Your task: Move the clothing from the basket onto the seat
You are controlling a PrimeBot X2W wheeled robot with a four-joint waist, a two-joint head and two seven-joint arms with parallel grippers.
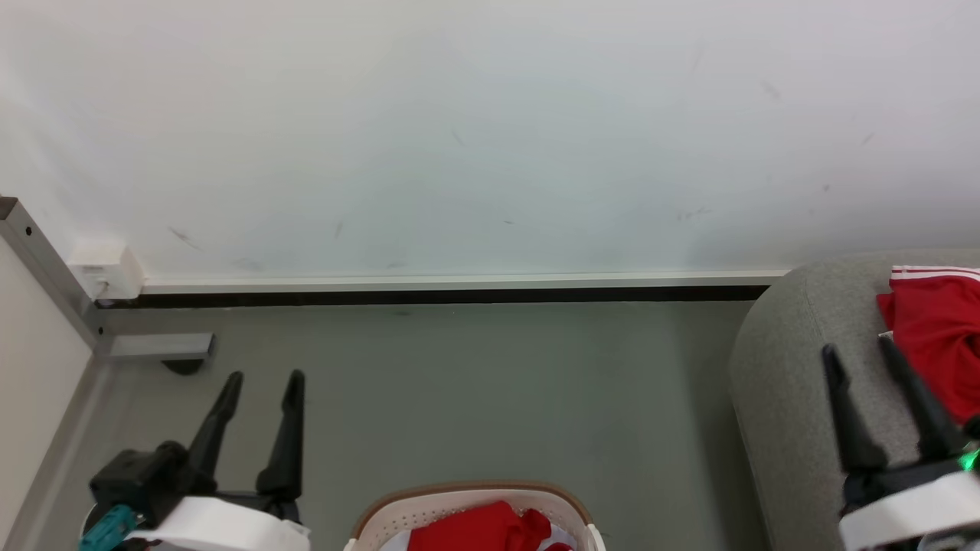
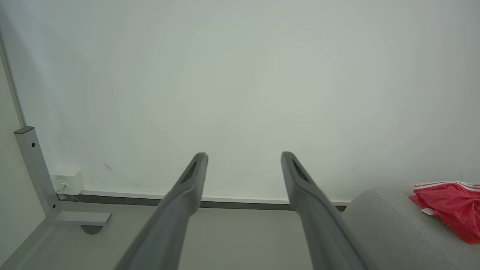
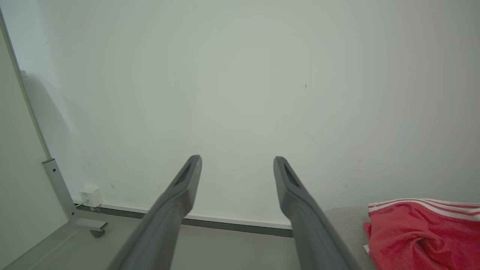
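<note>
Basket: cream perforated laundry basket (image 1: 390,522) with a brown rim sat at the bottom edge of the head view, between the two arms.
Clothing in basket: a red garment (image 1: 478,528) lay bunched inside, with a scrap of white beside it; neither gripper touched it.
Clothing on seat: a second red garment (image 1: 934,344) with white stripe trim lay crumpled on the grey upholstered seat (image 1: 773,383), at the robot's right.
Right gripper (image 1: 859,346): fingers spread wide and empty, held over the seat just beside the second red garment, apparently not touching it.
Left gripper (image 1: 265,376): fingers spread wide and empty, held above the floor (image 1: 490,383) to the left of the basket.
Step in hand: judged partway, with one piece on the seat, at least one left in the basket and both arms free for another fetch.
Next move: it would call for bending toward the basket, lowering an open gripper inside, pinching a deep fold of fabric, lifting it clear of the rim and carrying it right.
Writing: a small white tag (image 2: 427,212) on the second red garment was too small to read; print on the white wall box (image 1: 107,269) was illegible; no brand could be made out.
Surroundings: a pale wall (image 1: 490,138), a skirting strip (image 1: 459,285) and a grey metal post (image 1: 46,264) stood at the left.
</note>
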